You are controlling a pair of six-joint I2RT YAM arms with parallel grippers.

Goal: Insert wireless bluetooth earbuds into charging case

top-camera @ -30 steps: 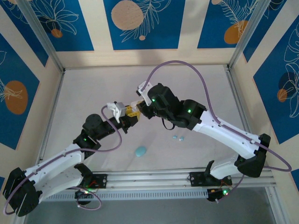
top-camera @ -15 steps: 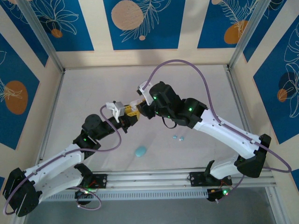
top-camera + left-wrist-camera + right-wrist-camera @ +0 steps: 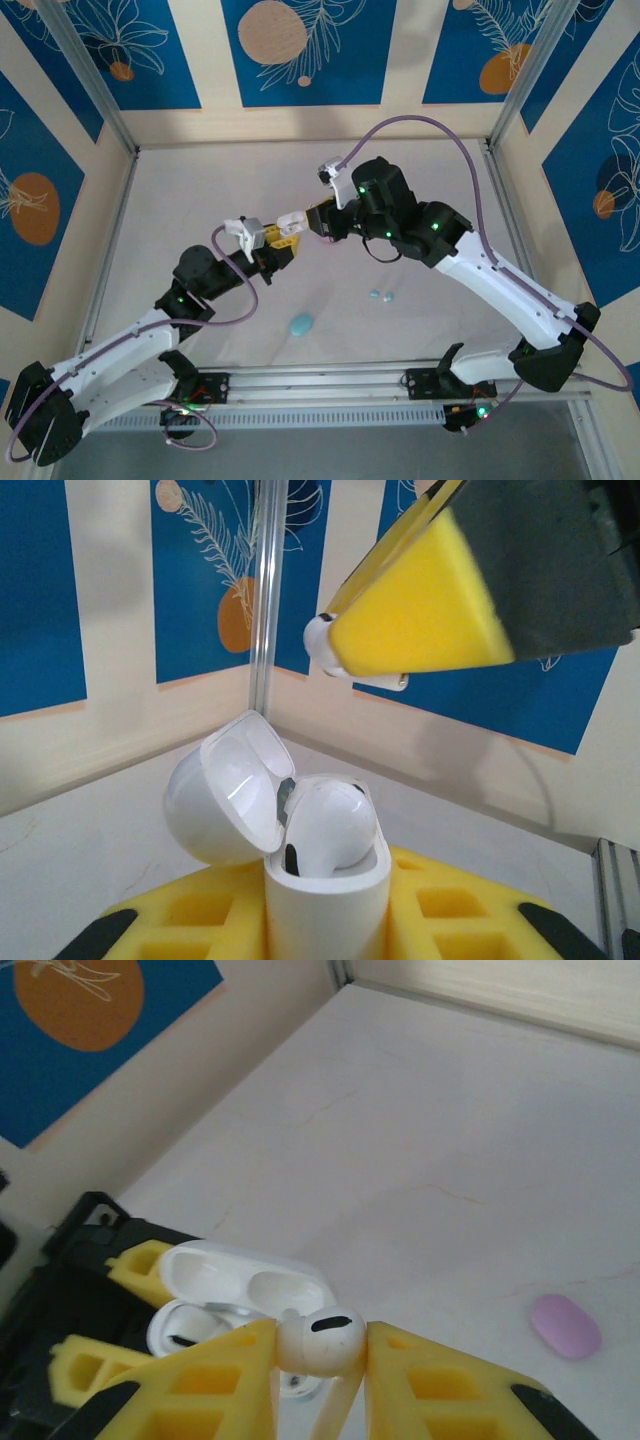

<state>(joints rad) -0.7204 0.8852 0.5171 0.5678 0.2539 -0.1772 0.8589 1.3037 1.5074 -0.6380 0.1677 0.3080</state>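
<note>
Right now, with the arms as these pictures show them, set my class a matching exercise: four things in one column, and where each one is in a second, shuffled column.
Things:
1. white charging case
2. loose white earbud
3. cyan case
4. cyan earbuds

Where:
A. lying as a pair on the table
B. pinched by the right gripper
C. held by the left gripper, lid open
D. lying alone on the table, nearer the arm bases

Pairs: 1-C, 2-B, 3-D, 4-A.
</note>
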